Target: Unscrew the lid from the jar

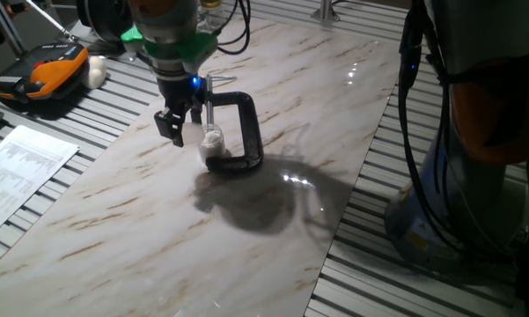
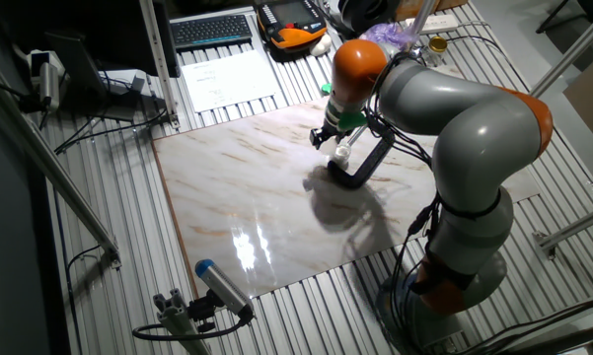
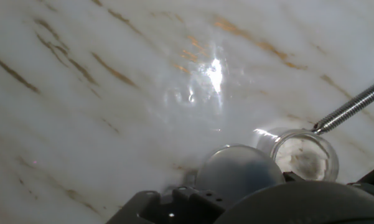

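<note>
1. Sitting just beside the jar [image 3: 302,155] in the hand view, the lid [image 3: 239,174] looks already off. The jar's mouth seems open, and it stands in the clamp [image 1: 246,132] with the screw [image 3: 355,106] touching it.
2. The lid is held, not lying on the counter [image 1: 158,220]. It is close under the pincer [image 1: 183,123], on the side away from the clamp's screw.
3. The pincer hangs next to the clamp's open side. Its fingers look apart in the fixed view, but it is clenched on the lid.
4. Risks from here, as I judge them:
   - If the lid is only pinched at its edge, the smooth, shallow disc could slip out, then roll away from the clamp across the glossy counter.
   - A move toward the clamp could knock a finger against the screw or the jar, because both are very close.
   - The clear, light jar is held only between the screw tip and the clamp's lower jaw. A sideways nudge could tilt it or pop it out of the clamp.
   - Glare near the clamp could hide the translucent lid from the hand view.
</note>
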You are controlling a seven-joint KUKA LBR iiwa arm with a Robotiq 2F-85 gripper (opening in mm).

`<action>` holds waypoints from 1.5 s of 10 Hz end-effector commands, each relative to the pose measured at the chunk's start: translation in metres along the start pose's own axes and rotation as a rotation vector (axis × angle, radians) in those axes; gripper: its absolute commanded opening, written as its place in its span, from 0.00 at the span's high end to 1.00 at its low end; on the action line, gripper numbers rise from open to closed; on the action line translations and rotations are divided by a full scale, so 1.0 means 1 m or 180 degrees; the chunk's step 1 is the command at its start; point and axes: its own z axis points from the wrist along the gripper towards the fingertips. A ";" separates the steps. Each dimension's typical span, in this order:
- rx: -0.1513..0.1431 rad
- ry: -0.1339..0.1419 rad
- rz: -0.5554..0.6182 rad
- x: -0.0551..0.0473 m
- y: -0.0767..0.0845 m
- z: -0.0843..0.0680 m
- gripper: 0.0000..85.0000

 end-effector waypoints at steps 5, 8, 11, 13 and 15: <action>0.0038 -0.0051 0.0148 0.007 0.012 0.013 1.00; 0.0040 0.0012 0.0310 0.011 0.016 0.020 1.00; 0.0070 0.0083 0.0418 0.013 0.020 0.028 1.00; 0.0095 0.0019 0.0451 0.016 0.024 0.038 1.00; 0.0158 -0.0115 0.0377 0.015 0.024 0.043 1.00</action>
